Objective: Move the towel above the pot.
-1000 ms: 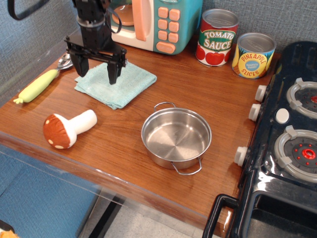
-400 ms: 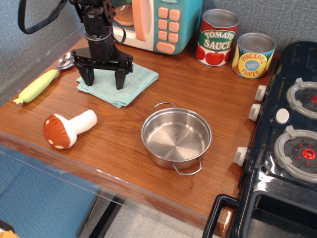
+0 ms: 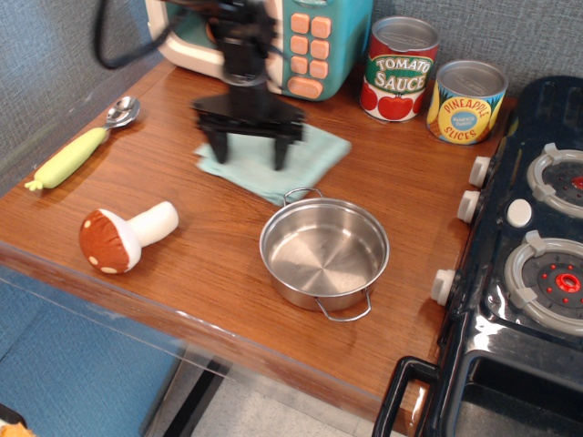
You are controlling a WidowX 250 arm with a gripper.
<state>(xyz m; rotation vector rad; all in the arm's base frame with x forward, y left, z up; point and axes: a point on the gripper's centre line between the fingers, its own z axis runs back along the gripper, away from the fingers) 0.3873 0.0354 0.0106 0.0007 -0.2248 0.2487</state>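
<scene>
The light teal towel (image 3: 314, 157) lies flat on the wooden table, just behind and left of the pot, its front corner close to the pot's far handle. The shiny steel pot (image 3: 323, 250) stands empty near the table's front edge. My black gripper (image 3: 250, 160) points straight down over the towel's left half. Its fingers are spread wide, with both tips on or just above the cloth. The arm is motion-blurred and hides part of the towel.
A toy microwave (image 3: 310, 45) stands at the back, with a tomato sauce can (image 3: 401, 68) and a pineapple can (image 3: 466, 102) to its right. A toy mushroom (image 3: 123, 237) and a green-handled spoon (image 3: 73, 155) lie at the left. A black stove (image 3: 537, 255) borders the right.
My gripper has moved right, and the towel has slid right with it, from beside the spoon to just behind the pot. The pot has not moved.
</scene>
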